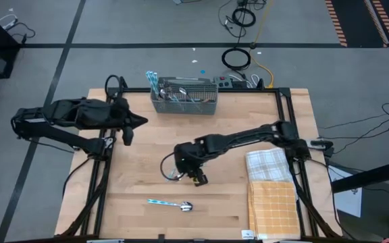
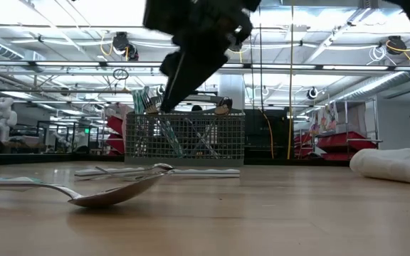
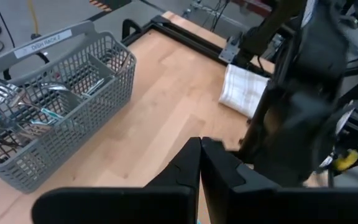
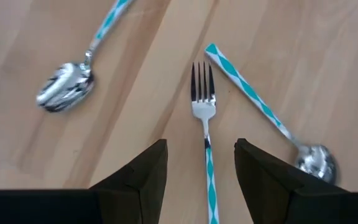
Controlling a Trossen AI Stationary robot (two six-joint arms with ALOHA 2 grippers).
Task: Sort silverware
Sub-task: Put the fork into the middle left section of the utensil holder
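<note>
Three loose pieces; my right end effector (image 4: pixel 197 165) is part open over the fork (image 4: pixel 205 134): light, stiff, slick, flat on worktop (image 4: pixel 303 56) — grab mid-handle.

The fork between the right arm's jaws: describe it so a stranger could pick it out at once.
Start at the right gripper, open over the middle of the wooden table. The fork lies between its jaws, flanked by two spoons. Alone among the three striped blue handles, it ends in tines.
</note>
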